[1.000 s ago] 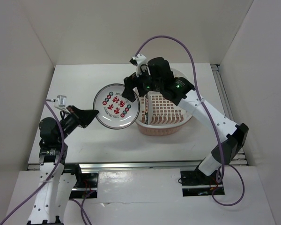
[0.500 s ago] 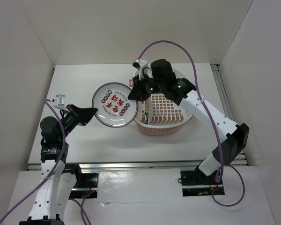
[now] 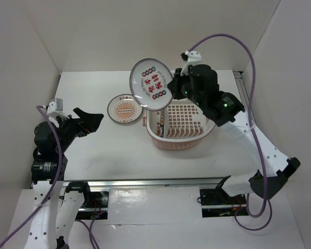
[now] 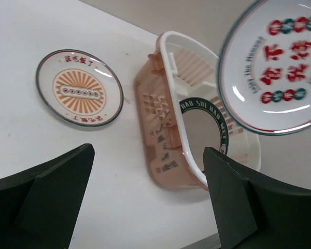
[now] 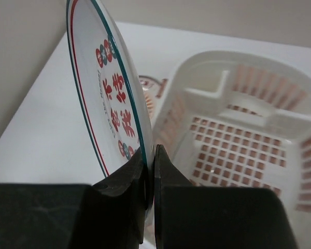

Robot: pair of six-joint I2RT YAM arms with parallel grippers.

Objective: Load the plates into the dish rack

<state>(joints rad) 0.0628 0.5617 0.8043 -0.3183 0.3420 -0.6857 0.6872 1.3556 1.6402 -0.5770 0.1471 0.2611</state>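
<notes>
Since the white table [image 3: 93, 150] carries everything, begin there: the dish rack [image 3: 179, 144] sits right of its middle, an oval white basket with a pinkish-orange slotted grid, far bigger than any plate. The red-character plate [image 3: 151, 84] is off the table altogether, held in the air above the rack's far left end, its face tipped toward the overhead camera. The green-lettered plate [image 4: 197, 132] stands on edge in the slots at the rack's left end. The orange sunburst plate [image 3: 126, 109] lies flat on the table just left of the rack, not touching it.

The right gripper [image 5: 149, 158] is clamped on the red-character plate's rim, one finger on each face. The left gripper [image 4: 147, 161] hangs over the table's left side with its fingers spread wide and nothing between them, facing the sunburst plate and the rack.

These plates look stiff, light and glazed, so probably slippery under a narrow pinch and liable to chip if dropped or knocked against the plastic. The rim is the only sensible hold. The raised plate, gripped at one edge, could pivot between the fingers, so it likely wants a slow, upright descent into a free slot beside the green-lettered one
</notes>
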